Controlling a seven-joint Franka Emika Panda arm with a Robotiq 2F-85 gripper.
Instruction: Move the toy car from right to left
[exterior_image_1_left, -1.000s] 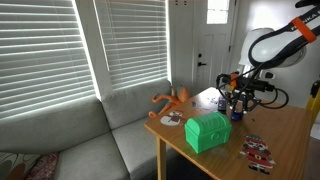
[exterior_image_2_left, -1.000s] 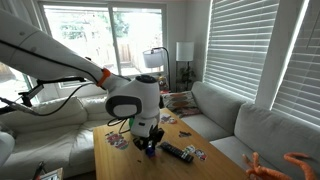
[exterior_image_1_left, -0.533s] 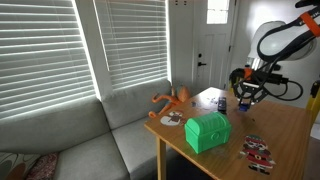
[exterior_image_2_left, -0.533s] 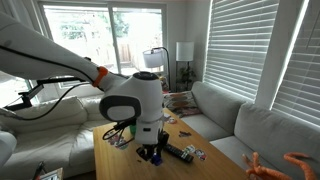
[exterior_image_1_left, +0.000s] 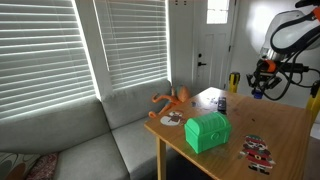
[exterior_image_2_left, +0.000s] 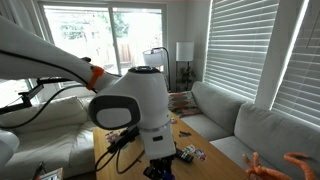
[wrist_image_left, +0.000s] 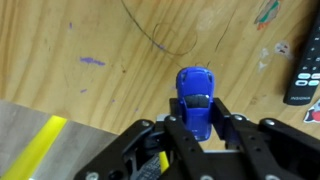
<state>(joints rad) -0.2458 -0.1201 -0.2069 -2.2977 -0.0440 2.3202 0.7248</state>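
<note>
Grips the toy car (wrist_image_left: 196, 90) in the gripper (wrist_image_left: 203, 120), jaws clenched on its two flanks, so no gap to close between claw and toy. Shows best in the wrist view: blue body with its long axis running straight out from the wrist, across the closing line of the jaws, one end poking past the fingertips (wrist_image_left: 178, 124) and the other in plain view between them. Hangs clear of the table (wrist_image_left: 100, 40), judging by an exterior view, with the gripper (exterior_image_1_left: 262, 86) raised over the far right end of the tabletop, well apart from the green chest-shaped box (exterior_image_1_left: 208, 131) at the near left and the orange toy (exterior_image_1_left: 172, 100) at the far left edge. Calls next, most likely, for a level carry leftward, high enough to pass the box, then a set-down on bare wood. Gives the car plainly only at the wrist; too small to make out at the claw from outside, and mostly blocked by the arm's white bulk (exterior_image_2_left: 140, 105) in an exterior view. Adds a dark remote (wrist_image_left: 302, 70) at the right edge of the wrist view, lying flat on the wood.
</note>
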